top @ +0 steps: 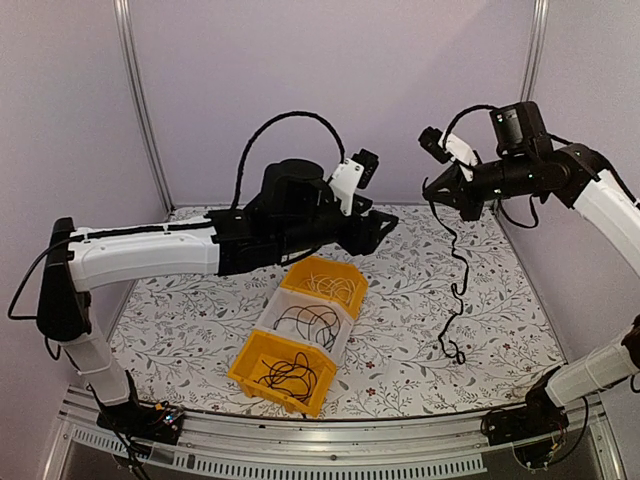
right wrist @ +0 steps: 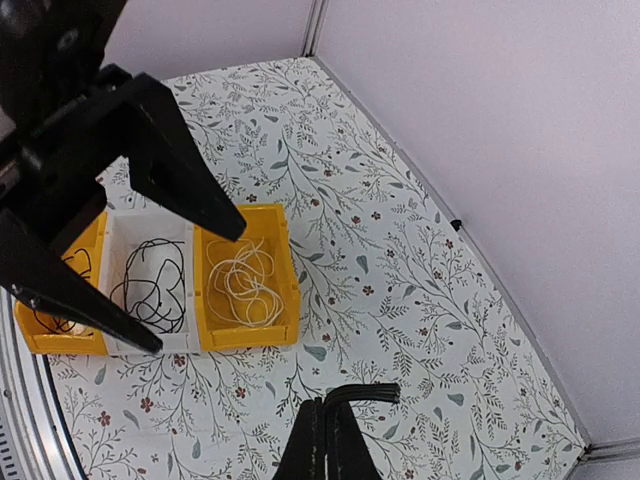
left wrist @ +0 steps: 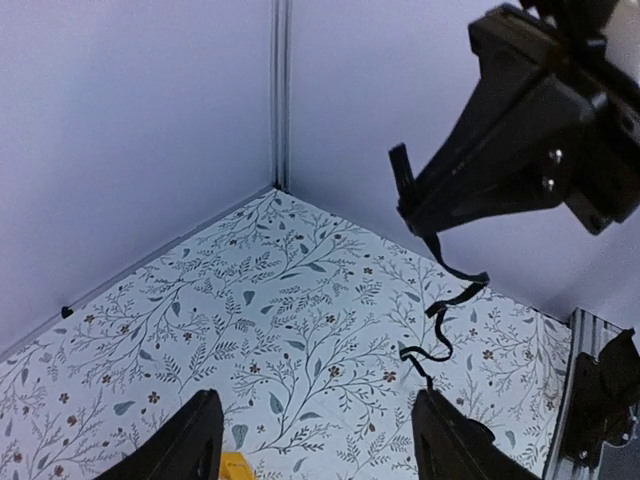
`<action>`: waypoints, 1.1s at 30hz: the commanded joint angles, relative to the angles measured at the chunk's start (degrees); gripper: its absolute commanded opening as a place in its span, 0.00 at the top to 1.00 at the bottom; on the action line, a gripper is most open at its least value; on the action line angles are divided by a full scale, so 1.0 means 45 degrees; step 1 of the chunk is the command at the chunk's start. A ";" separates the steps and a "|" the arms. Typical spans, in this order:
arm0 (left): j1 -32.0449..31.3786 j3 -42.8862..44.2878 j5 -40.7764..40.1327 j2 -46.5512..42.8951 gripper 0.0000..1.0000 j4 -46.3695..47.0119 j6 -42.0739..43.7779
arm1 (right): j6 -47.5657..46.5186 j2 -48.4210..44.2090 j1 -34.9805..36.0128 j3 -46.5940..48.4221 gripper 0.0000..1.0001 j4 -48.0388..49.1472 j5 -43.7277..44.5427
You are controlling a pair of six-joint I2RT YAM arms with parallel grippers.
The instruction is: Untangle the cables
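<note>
Dangling from the right gripper (top: 437,192), fingers clamped on it: one black cable (top: 458,290). Left gripper (top: 383,226) fingers apart, empty. Two yellow bins (top: 262,385) and one white bin (top: 272,312) hold more cables (top: 308,322).

Bright, even, diffuse light — shadows faint, soft; wrist views slightly blurred.

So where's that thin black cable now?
The thin black cable hangs on the right of the top view, pinched by the right gripper, its tail over the floral table right of the plastic bins.
</note>
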 commanded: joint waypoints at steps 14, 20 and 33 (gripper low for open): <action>-0.0815 0.2998 0.4064 0.4450 0.34 0.4631 0.1568 | 0.1428 0.0994 0.0001 0.6148 1.00 -0.2797 -0.2022; -0.0694 0.3767 0.4865 0.6271 0.46 0.5977 0.0844 | 0.1669 0.1363 -0.0005 0.8333 1.00 -0.3174 -0.2552; -0.0538 0.4837 0.7267 0.9148 0.88 0.5775 -0.0925 | 0.2552 0.1967 0.0000 1.1316 1.00 -0.2154 -0.2331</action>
